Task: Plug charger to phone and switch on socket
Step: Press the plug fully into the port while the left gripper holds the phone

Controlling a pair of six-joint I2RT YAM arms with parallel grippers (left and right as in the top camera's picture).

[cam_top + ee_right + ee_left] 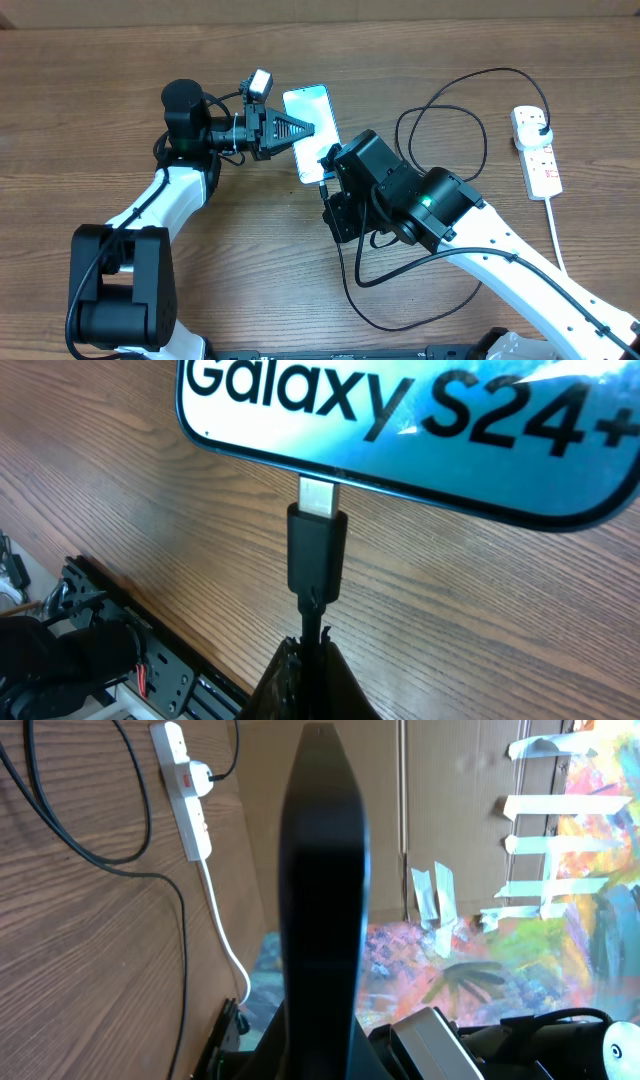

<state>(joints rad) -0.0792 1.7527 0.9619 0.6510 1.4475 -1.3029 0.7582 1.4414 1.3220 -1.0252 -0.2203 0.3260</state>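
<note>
Right gripper (306, 678) is pinched tight on the charger (318, 550) cable, with the connector tip at the phone (400, 420) port, table centre. Left gripper (305, 130) has its fingers together, holding nothing, tip at the phone's left edge. Socket (537, 150) sits far right.

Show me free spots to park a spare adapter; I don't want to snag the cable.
Free table left of the left arm, and between its base and the charger loop. Crowded around the phone, where the left gripper and right gripper meet, and beside the socket.
</note>
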